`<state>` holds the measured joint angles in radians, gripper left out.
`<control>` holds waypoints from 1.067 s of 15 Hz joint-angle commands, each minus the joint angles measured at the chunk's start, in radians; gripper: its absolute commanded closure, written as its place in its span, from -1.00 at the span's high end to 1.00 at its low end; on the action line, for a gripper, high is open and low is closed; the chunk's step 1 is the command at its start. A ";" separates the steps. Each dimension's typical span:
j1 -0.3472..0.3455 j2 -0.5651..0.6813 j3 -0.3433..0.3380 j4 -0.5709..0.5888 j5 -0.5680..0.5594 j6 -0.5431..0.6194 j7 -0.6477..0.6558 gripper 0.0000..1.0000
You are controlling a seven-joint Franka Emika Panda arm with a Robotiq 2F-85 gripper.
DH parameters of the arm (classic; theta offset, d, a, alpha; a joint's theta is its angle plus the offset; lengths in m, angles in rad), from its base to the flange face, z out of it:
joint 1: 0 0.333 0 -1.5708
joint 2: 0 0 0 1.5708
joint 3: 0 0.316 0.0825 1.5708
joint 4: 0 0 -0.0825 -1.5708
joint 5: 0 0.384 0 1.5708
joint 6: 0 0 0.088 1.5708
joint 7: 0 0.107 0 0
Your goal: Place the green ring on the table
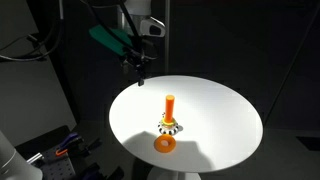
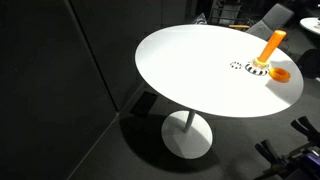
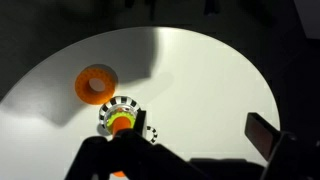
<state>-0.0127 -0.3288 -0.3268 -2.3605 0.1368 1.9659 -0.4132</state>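
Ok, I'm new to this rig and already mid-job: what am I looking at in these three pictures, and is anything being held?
The machine is a single robot arm ending in a pincer, which hangs in the air over the round white table, touching nothing. Two pictures come from cameras standing off in the room. The third looks down from the arm's wrist, so the dark shapes along its bottom edge are parts of the pincer itself.

On the table stands an orange peg on a black-and-white checked base. The small green ring sits round the peg down at the base, clearest in the wrist view. A bigger orange ring lies flat beside the base, and a small checked piece lies close by.

The pincer holds nothing. It is wide open.
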 commanded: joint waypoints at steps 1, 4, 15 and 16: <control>-0.035 0.004 0.032 0.003 0.011 -0.003 -0.010 1.00; -0.035 0.004 0.032 0.004 0.011 -0.003 -0.010 1.00; -0.042 0.172 0.100 -0.008 0.011 0.246 0.010 1.00; -0.044 0.196 0.104 -0.010 0.014 0.276 0.008 1.00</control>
<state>-0.0375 -0.1883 -0.2480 -2.3696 0.1368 2.1709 -0.4106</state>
